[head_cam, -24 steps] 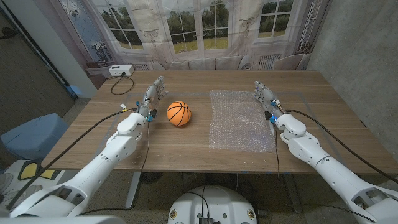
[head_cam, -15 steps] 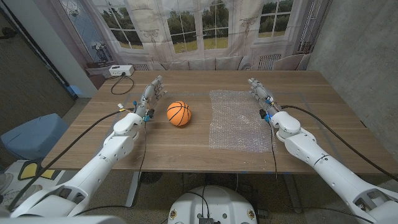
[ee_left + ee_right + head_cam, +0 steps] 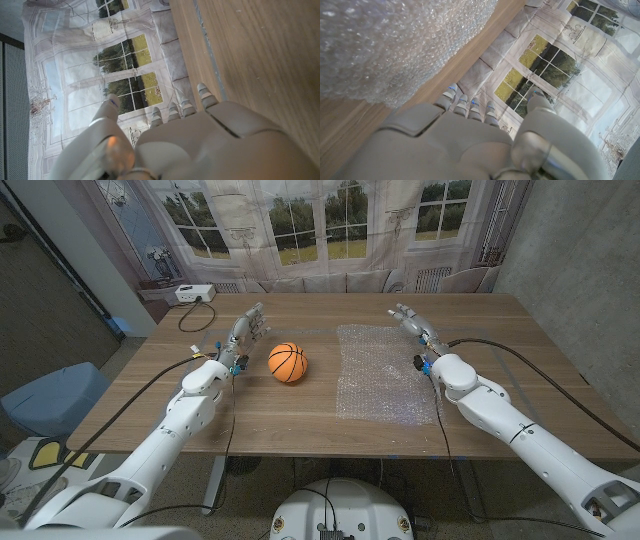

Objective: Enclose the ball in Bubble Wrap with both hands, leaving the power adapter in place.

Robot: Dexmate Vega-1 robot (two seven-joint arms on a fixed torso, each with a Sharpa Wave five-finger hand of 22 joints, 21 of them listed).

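The ball (image 3: 287, 362) sits on the bare wood of the table (image 3: 250, 415), left of the wrap (image 3: 387, 370), which lies spread flat and apart from it. The left hand (image 3: 244, 333) stands just beside the ball on its far-left side, fingers apart and holding nothing. The right hand (image 3: 415, 326) hovers at the wrap's far right corner, fingers extended and likewise empty; whether it touches the sheet I cannot tell. The adapter (image 3: 190, 293) rests near the table's far left corner, its cable (image 3: 196, 318) looping toward the left arm.

The ball is not yet on the sheet, so I'd guess it must be rolled or carried across first. A round ball on smooth wood could run off if nudged carelessly. The wrap looks light and slippery; a one-sided pull might drag it rather than fold it. The left arm swinging wide could also snag that cable and shift the adapter.
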